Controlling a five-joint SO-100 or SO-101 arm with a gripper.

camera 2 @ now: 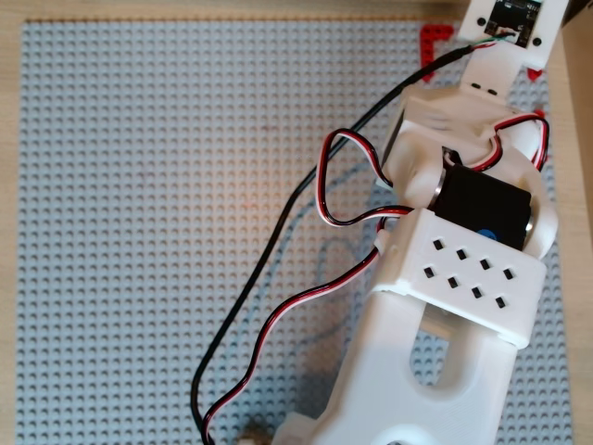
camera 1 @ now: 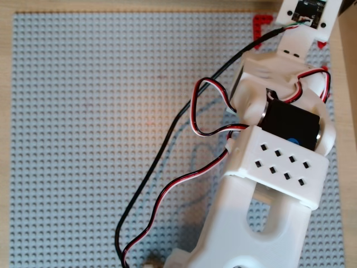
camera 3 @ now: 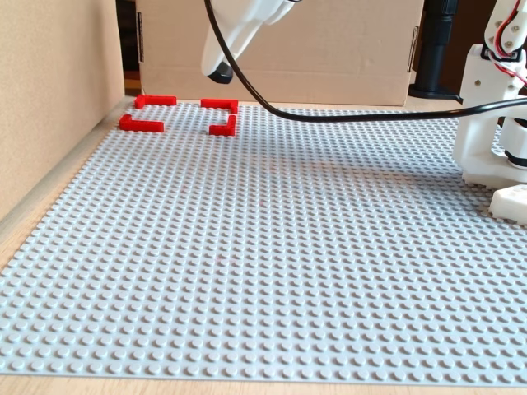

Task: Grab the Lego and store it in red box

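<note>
Fixed view, baseplate (camera 3: 263, 271) | far left corner: red box (camera 3: 177, 113) is seen, four corner strips with gaps, nothing visible inside | above its right side: gripper (camera 3: 221, 74) is held clear of the studs, a dark piece at its tip; open or closed cannot be told | black cable (camera 3: 346, 115) is strung rightward | Lego: not identified with certainty.

Hiding most of the red box (camera 1: 261, 23) under the white arm (camera 1: 268, 167) in both overhead views, leaving only corner bits showing. Running off the top edge in the fixed view, the claw (camera 3: 221, 72), its jaws too cropped to judge. Showing a black piece at the claw's tip.
</note>
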